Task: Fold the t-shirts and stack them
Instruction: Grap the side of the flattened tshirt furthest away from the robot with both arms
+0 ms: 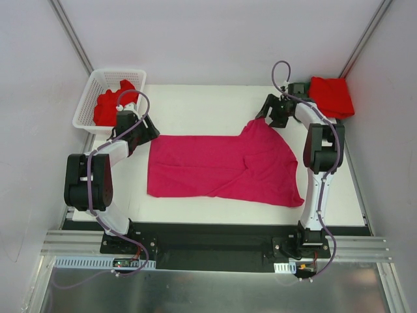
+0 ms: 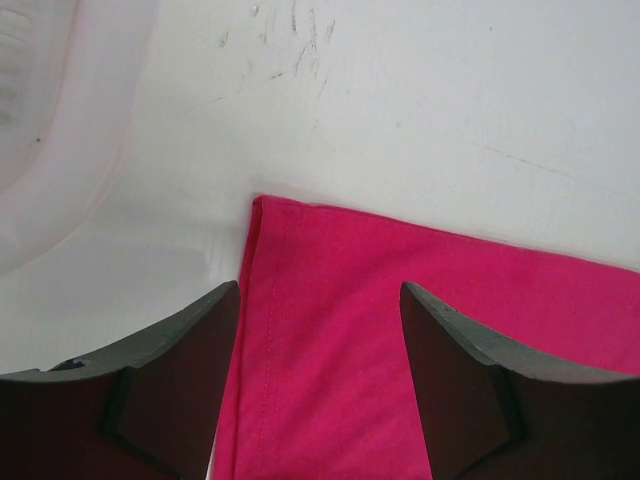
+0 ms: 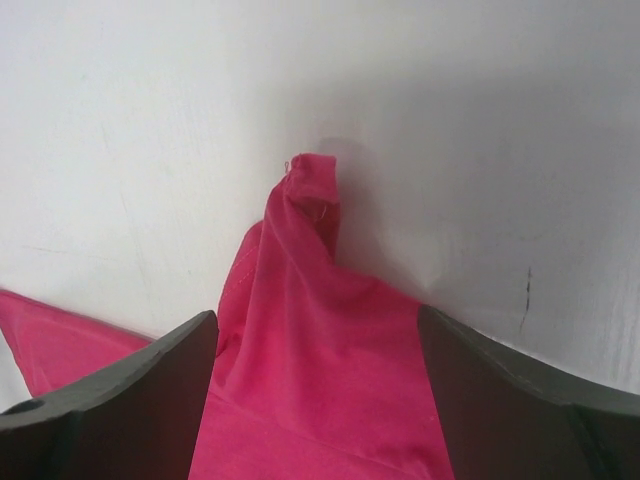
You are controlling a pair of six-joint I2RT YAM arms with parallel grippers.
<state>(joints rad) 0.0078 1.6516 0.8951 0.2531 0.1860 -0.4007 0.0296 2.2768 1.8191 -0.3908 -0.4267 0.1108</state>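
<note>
Magenta-pink t-shirt (image 1: pixel 225 166) lay on your worktop (image 1: pixel 195 104); your left pincer (image 2: pixel 320 290) stood spread over its corner, your right pincer (image 3: pixel 318 312) spread astride its bunched peak.

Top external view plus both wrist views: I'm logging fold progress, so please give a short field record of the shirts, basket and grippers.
pink shirt: spread mostly flat mid-table, far right corner bunched up into a peak
red shirt: crumpled inside the white basket, far left
second red shirt: folded compactly at the far right corner of the table
left gripper: open, jaws either side of the pink shirt's hemmed left corner
right gripper: open, jaws either side of the bunched peak
</note>
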